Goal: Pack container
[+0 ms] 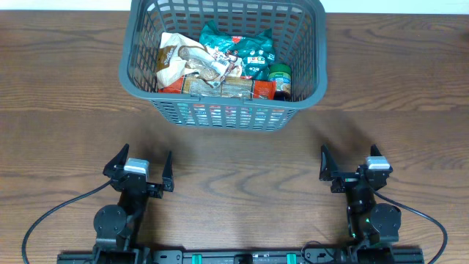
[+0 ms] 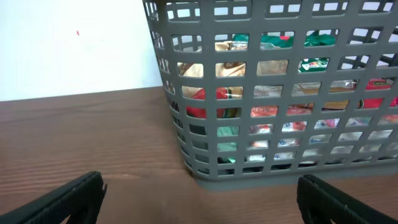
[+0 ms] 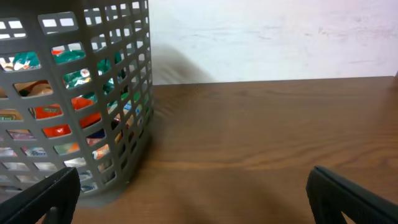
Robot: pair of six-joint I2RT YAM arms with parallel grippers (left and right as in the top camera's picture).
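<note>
The container (image 1: pixel 139 73) is a large dark grey slotted basket at the far middle of the table. It holds several food packets, among them a beige bag (image 1: pixel 176 59), a green bag (image 1: pixel 238 44) and a green-lidded jar (image 1: pixel 279 73). It also shows in the left wrist view (image 2: pixel 267 174) and the right wrist view (image 3: pixel 134 93). My left gripper (image 1: pixel 141 163) is open and empty near the front edge, apart from the basket. My right gripper (image 1: pixel 349 161) is open and empty at the front right.
The wooden table (image 1: pixel 66 110) runs to a white wall at the back (image 3: pixel 280 37). Black cables (image 1: pixel 44 216) curve outward from both grippers to the front edge.
</note>
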